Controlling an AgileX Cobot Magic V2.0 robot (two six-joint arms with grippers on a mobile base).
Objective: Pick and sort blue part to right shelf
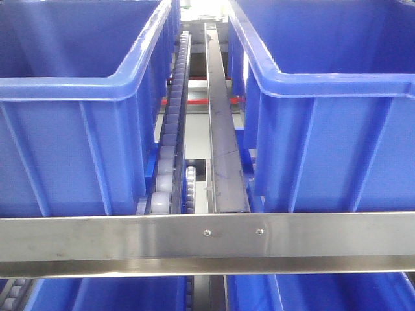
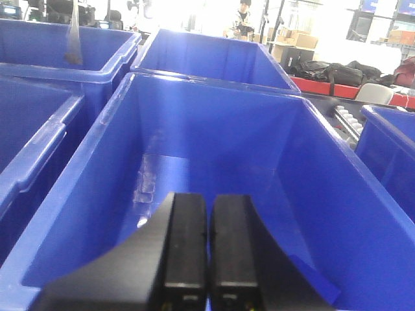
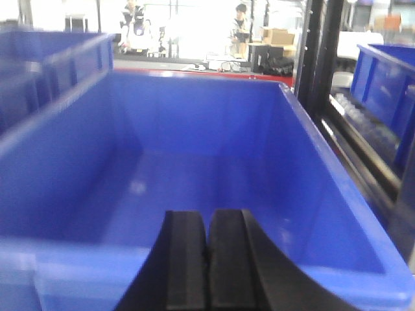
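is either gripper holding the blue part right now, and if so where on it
Nothing is held. The left gripper and right gripper both have their fingers pressed together with nothing between them, each over a blue bin. A blue part shows in the bin by the left gripper.

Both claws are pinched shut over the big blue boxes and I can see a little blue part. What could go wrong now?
1. Both the left claw and right claw look shut with nothing between them, and a blue part shows in the bin by the left claw, so a drop may have gone astray.
2. Each claw hangs close over a bin's near rim and might bump it if lowered.
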